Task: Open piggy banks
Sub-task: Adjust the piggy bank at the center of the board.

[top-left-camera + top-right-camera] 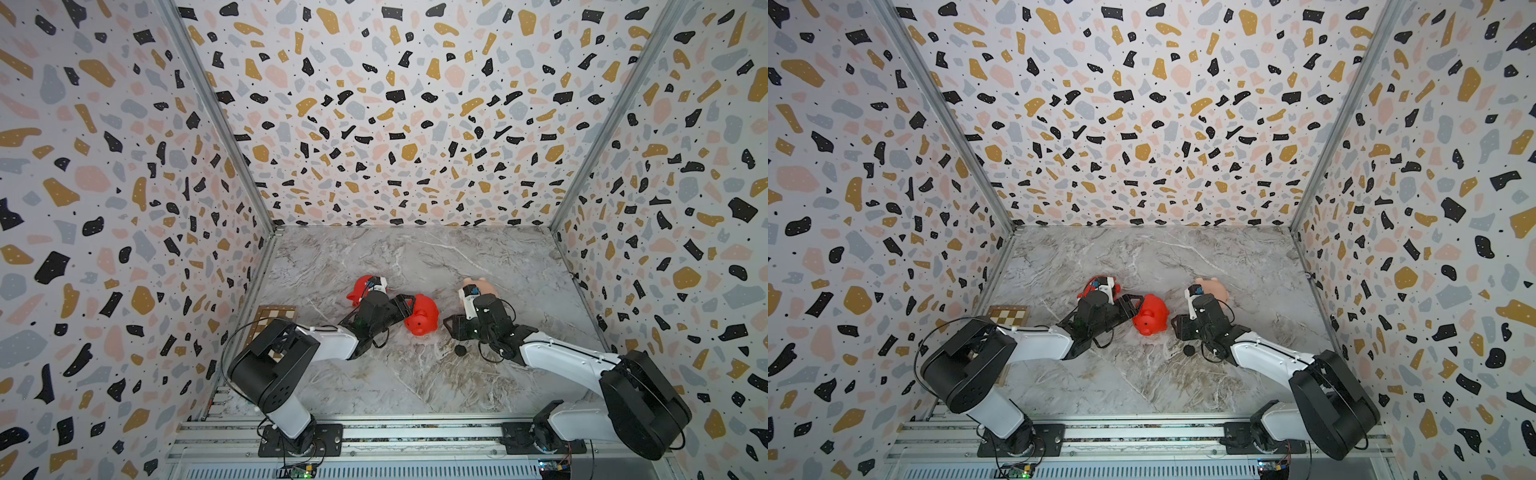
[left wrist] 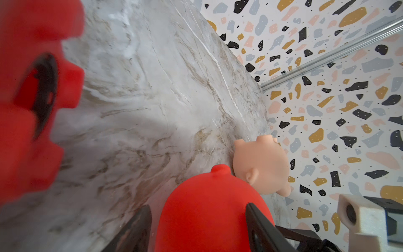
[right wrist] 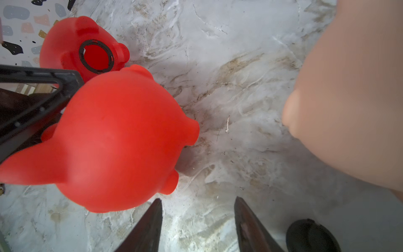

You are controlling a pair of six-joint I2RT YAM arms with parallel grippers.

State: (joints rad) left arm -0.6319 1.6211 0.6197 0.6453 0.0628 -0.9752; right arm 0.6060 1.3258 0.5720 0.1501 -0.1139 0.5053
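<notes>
One red piggy bank lies on its side mid-table. My left gripper is part open around it, a black finger by each flank. A second red piggy bank lies behind the left wrist. Its belly faces the right wrist camera and shows an open round hole with a black ring. The peach-pink piggy bank lies further right, behind my right wrist. My right gripper hangs open over bare marble between the first red pig and the pink one.
A small black round plug lies on the marble table beside the right gripper. A checkered board sits at the left edge, under the left arm. Patterned walls close in three sides. A metal rail runs along the front.
</notes>
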